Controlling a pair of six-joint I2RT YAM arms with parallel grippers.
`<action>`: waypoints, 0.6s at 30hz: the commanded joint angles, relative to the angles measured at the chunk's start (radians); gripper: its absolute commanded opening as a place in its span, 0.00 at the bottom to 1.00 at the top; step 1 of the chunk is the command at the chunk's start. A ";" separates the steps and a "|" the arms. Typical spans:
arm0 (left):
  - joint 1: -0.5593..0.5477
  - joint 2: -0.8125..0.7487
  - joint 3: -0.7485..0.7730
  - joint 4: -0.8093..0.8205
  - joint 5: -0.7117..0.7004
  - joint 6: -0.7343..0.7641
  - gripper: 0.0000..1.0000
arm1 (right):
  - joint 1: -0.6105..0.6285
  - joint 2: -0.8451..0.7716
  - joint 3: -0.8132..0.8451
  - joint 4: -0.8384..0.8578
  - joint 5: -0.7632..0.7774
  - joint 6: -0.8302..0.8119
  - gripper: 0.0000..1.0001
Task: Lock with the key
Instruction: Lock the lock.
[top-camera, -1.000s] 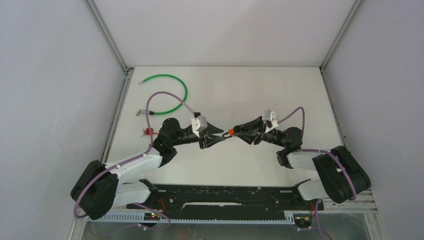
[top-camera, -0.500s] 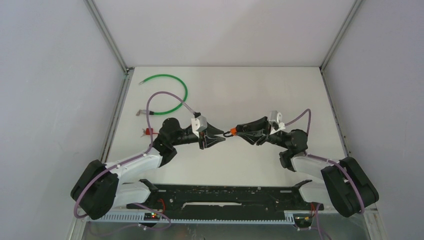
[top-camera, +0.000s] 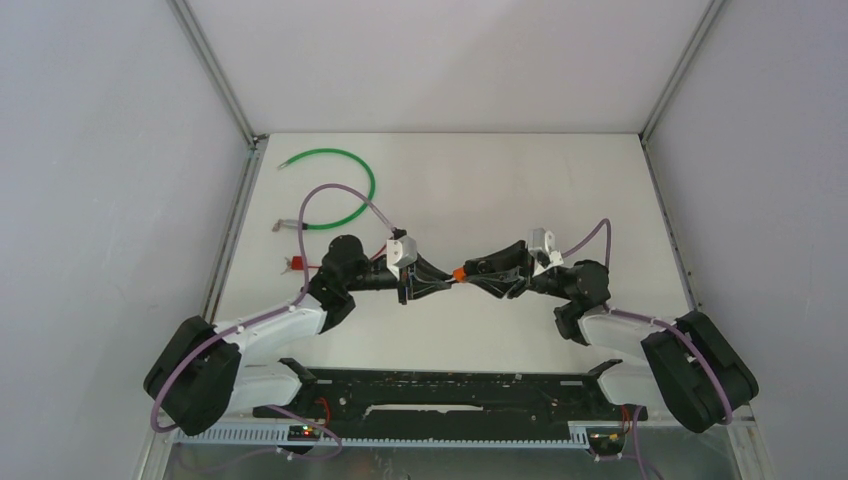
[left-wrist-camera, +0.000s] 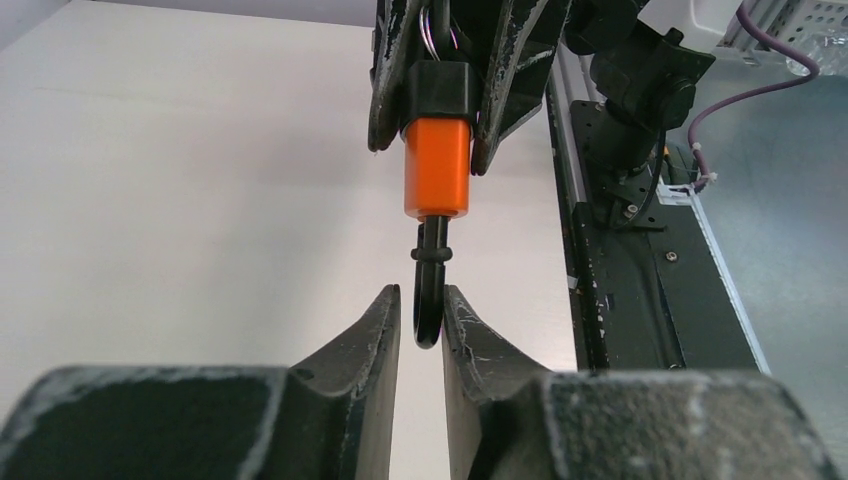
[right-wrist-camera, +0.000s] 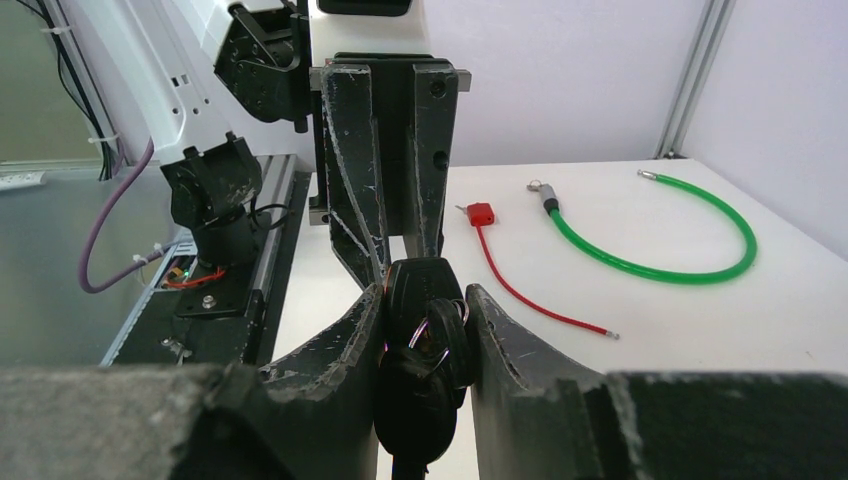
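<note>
My right gripper (top-camera: 470, 272) is shut on a bunch of black keys (right-wrist-camera: 415, 285) on a ring, in mid-air over the table's middle. An orange lock (left-wrist-camera: 437, 165) sits on the front of that bunch and points at my left gripper (top-camera: 446, 281). From the lock a black stem with a flat rounded end (left-wrist-camera: 428, 300) reaches between the left gripper's (left-wrist-camera: 421, 305) jaws. These stand narrow around it: one finger touches it, and a sliver of gap shows at the other. In the right wrist view the lock itself is hidden behind the keys.
A green cable loop (top-camera: 345, 153) lies at the table's back left. A thin red cable (right-wrist-camera: 520, 285) with a red head lies near the left edge. The black base rail (top-camera: 450, 385) runs along the near edge. Side walls close in the table.
Both grippers have moved a little and drawn together, so the lock's black end now lies between the left jaws. The left jaws have narrowed around it. The right grip is unchanged.
</note>
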 joint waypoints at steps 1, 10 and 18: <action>0.006 0.009 0.064 0.008 0.017 0.008 0.23 | 0.013 -0.009 0.034 0.074 0.004 0.005 0.00; 0.006 0.014 0.082 -0.019 0.037 0.034 0.00 | 0.008 0.018 0.030 0.072 -0.023 -0.040 0.00; 0.006 -0.043 0.053 -0.034 -0.030 0.068 0.00 | -0.014 0.116 0.034 0.072 -0.139 -0.160 0.00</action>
